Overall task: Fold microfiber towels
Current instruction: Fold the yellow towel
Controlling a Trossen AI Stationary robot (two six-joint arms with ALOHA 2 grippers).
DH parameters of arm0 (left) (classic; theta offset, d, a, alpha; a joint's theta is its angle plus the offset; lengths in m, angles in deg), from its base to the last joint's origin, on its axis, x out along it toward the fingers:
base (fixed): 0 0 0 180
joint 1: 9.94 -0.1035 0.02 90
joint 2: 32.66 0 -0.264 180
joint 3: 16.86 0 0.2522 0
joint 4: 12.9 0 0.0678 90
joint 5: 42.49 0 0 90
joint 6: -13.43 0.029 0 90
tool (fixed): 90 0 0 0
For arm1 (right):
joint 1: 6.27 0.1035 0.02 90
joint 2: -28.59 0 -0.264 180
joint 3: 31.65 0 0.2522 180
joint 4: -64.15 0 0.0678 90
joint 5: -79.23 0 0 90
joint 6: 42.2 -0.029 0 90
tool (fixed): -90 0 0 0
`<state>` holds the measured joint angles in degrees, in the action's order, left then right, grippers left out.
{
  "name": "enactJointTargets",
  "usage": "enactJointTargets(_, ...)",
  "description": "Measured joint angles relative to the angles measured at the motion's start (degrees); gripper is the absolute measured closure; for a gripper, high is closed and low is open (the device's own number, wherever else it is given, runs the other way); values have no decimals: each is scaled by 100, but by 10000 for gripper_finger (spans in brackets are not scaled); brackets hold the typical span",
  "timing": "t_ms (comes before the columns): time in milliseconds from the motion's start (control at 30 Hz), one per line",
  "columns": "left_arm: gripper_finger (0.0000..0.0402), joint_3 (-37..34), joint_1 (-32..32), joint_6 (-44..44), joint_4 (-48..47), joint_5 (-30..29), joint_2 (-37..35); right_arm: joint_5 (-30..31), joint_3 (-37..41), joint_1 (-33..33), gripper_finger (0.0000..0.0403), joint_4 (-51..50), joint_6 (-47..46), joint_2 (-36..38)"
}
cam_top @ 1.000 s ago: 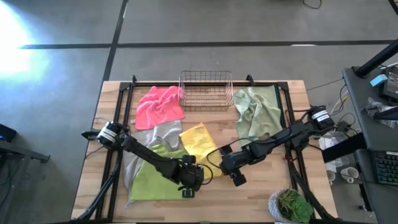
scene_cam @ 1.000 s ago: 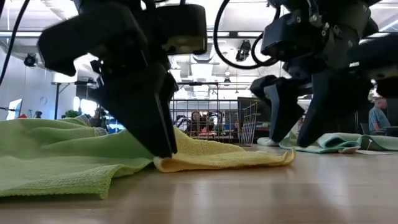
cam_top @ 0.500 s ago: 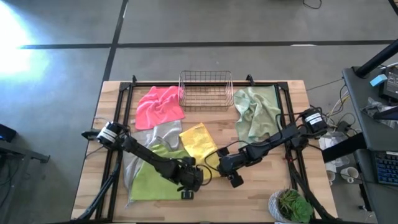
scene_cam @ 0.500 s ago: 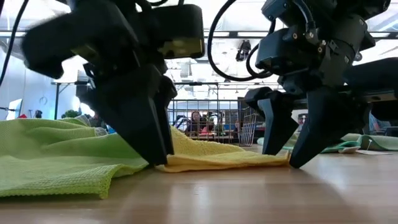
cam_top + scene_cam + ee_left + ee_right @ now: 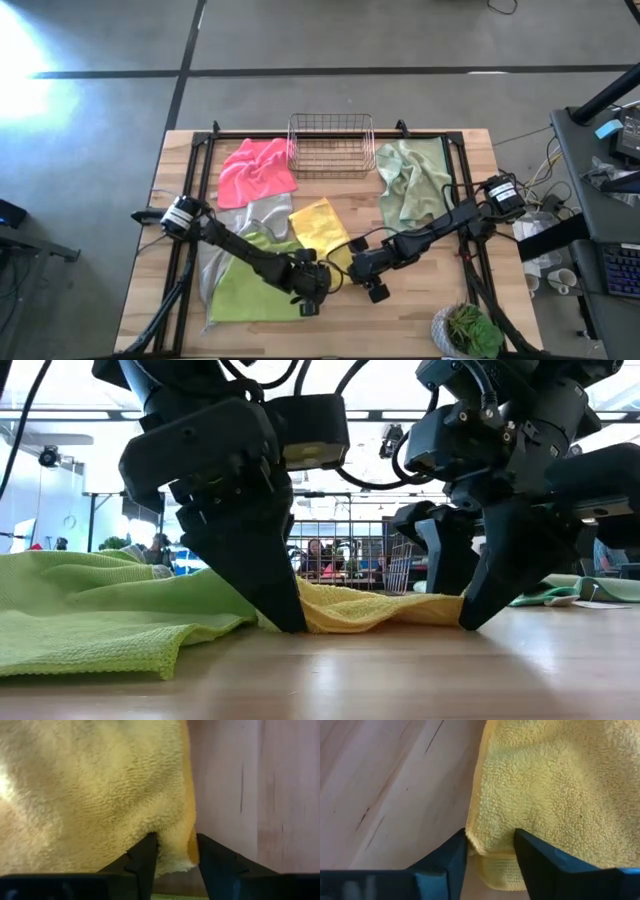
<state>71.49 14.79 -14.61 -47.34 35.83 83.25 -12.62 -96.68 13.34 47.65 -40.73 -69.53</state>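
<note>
The yellow towel [image 5: 320, 225] lies flat on the wooden table near the middle, its left side resting on the lime green towel [image 5: 248, 288]. My left gripper [image 5: 312, 292] stands at its near left corner, fingers down on the table [image 5: 292, 625]. My right gripper [image 5: 366, 280] stands at its near right corner [image 5: 470, 622]. Each is closing on the yellow towel. The grey towel [image 5: 243, 215], pink towel [image 5: 258, 168] and sage towel [image 5: 412, 182] lie apart, untouched. My left gripper has the yellow towel's near left corner [image 5: 175, 847] between its two parted fingers, from above and pointing down. The cloth bunches between the fingers and the rest lies on the table. My right gripper has the near right corner [image 5: 487, 849] between its two parted fingers, from above and pointing down. A small fold of the edge sits between the fingers and the rest lies on the table.
A copper wire basket [image 5: 330, 145] stands at the far edge between the pink and sage towels. A potted plant [image 5: 466, 330] sits at the near right corner. Bare wood shows along the near edge [image 5: 400, 320].
My right gripper has gone toward the table's left and down onto the yellow towel's near right corner. My left gripper has shifted a little toward the right at the near left corner. The towel's near edge has bunched up between them.
</note>
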Motion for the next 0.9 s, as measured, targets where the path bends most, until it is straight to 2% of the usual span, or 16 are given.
enactJointTargets(233,392,132,-3,-12,-43,68,11,-17,0,2,347,-23,-403,7)
enactJointTargets(333,393,214,0,-14,-62,115,22,26,2,0,382,-103,-647,72)
enactJointTargets(400,393,248,0,-15,-68,135,22,42,4,0,390,-219,-780,156)
enactJointTargets(667,400,492,-4,-127,-47,283,-40,6,4,122,394,-883,-1276,760)
enactJointTargets(900,401,1160,-4,-306,-395,536,-68,-17,-191,499,394,-1262,-2003,1310)
